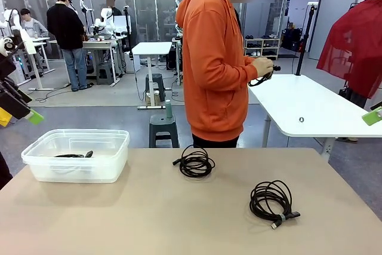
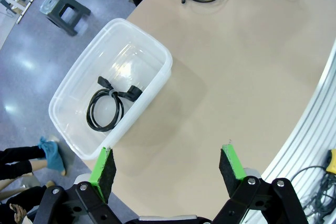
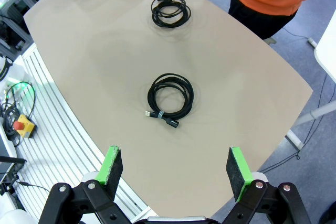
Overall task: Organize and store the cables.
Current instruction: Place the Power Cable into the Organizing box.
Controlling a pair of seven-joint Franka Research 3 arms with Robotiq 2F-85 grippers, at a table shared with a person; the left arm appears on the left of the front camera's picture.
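Cable coil (image 2: 107,107) inside your clear tub (image 2: 71,132); second coil (image 1: 196,162), third coil (image 1: 271,201) outside it on the desk (image 1: 149,219); left pincer (image 2: 168,166), right pincer (image 3: 176,167) released.

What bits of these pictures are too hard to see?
Front view: held cable, mostly covered by the person's hands.
Front view: binned cable, blurred by the cloudy wall of the bin.
Front view: small thing on the white table, too tiny to name.

Two coiled cables (image 3: 170,97) on table (image 3: 105,51)
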